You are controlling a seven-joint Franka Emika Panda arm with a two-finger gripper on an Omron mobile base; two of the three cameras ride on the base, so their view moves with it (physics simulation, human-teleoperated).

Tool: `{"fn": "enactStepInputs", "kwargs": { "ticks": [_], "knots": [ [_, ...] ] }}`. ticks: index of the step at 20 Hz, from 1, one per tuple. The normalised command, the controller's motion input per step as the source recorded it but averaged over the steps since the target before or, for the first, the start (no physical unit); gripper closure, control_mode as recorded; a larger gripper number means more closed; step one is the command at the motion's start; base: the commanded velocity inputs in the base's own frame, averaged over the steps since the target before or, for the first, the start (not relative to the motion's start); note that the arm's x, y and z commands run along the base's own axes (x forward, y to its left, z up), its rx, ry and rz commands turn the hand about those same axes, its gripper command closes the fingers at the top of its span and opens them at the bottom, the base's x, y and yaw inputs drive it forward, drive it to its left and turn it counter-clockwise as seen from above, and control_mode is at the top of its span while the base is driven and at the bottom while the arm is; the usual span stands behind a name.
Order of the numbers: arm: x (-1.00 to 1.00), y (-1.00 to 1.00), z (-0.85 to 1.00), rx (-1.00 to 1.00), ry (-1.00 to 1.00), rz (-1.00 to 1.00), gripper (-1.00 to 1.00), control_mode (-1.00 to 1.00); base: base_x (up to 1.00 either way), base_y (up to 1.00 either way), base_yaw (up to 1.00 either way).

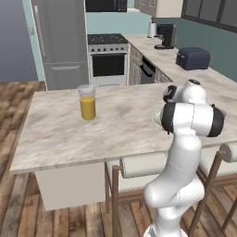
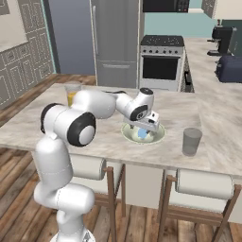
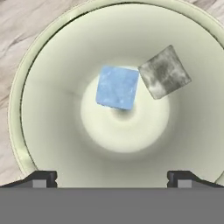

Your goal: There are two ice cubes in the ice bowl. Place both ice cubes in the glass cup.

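Note:
The ice bowl (image 3: 48,131) is pale greenish-white, and I look straight down into it in the hand view. Two ice cubes lie at its bottom, touching at a corner: a light-blue one (image 3: 117,87) at the centre and a grey speckled one (image 3: 164,72) beside it. My gripper (image 3: 111,178) hangs open just above the bowl, with nothing between its fingertips (image 3: 41,178). In the right base view the gripper (image 2: 141,129) points down over the bowl (image 2: 160,134), where a blue cube (image 2: 142,135) shows. The grey glass cup (image 2: 192,141) stands upright to the right of the bowl.
A taller glass of orange liquid (image 1: 87,102) stands on the island counter (image 1: 55,134), to the left of the bowl's edge (image 1: 156,118). Stools (image 2: 203,184) are tucked under the near side. Stove, fridge, toaster and coffee machine stand further back.

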Motion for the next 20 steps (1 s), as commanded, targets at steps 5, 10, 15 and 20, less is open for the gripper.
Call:
{"fn": "enactStepInputs", "kwargs": {
  "ticks": [5, 10, 15, 20],
  "knots": [
    [0.29, 0.00, -0.22, 0.00, 0.00, 0.00, -1.00, -1.00, 0.00, 0.00, 0.00],
    [0.34, 0.01, -0.27, 0.00, 0.01, 0.00, -1.00, -1.00, 0.00, 0.00, 0.00],
    [0.24, 0.00, -0.27, 0.00, 0.03, 0.00, -1.00, -1.00, 0.00, 0.00, 0.00],
    [0.38, 0.00, -0.20, 0.00, 0.00, 0.00, -1.00, -1.00, 0.00, 0.00, 0.00]
  ]
}}
